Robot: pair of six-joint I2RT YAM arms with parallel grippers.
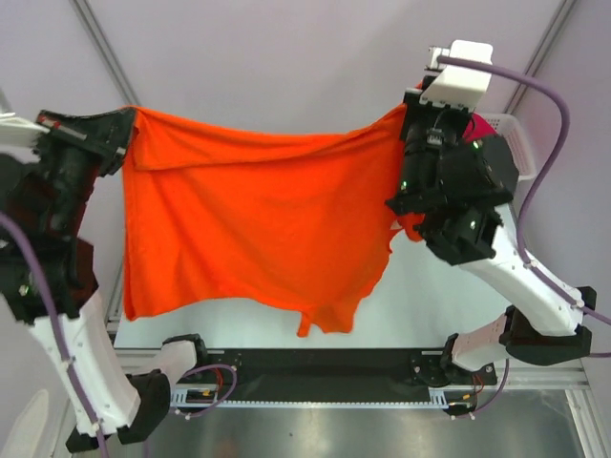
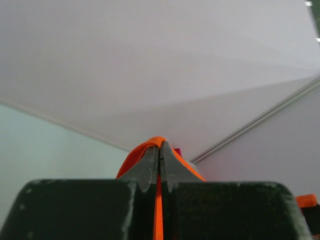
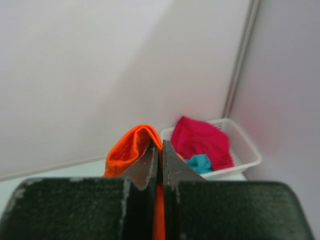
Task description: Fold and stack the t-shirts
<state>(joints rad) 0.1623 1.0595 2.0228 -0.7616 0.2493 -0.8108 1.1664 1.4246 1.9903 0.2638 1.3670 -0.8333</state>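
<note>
Top external: I am holding the orange t-shirt (image 1: 258, 229) spread, the left gripper (image 2: 159, 146) pinching one top corner, the right gripper (image 3: 158, 145) pinching the other. Beyond the right gripper, a crimson-pink t-shirt (image 3: 200, 137) and a teal t-shirt (image 3: 199, 162) are lying in the white basket (image 3: 245, 150).

Lab: white-panelled enclosure (image 1: 286, 57), aluminium struts (image 1: 103, 52)

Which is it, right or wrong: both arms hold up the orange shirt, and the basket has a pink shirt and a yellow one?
Not yellow: the right wrist view shows a teal shirt beside the pink shirt in the basket. The orange shirt is held up.
</note>
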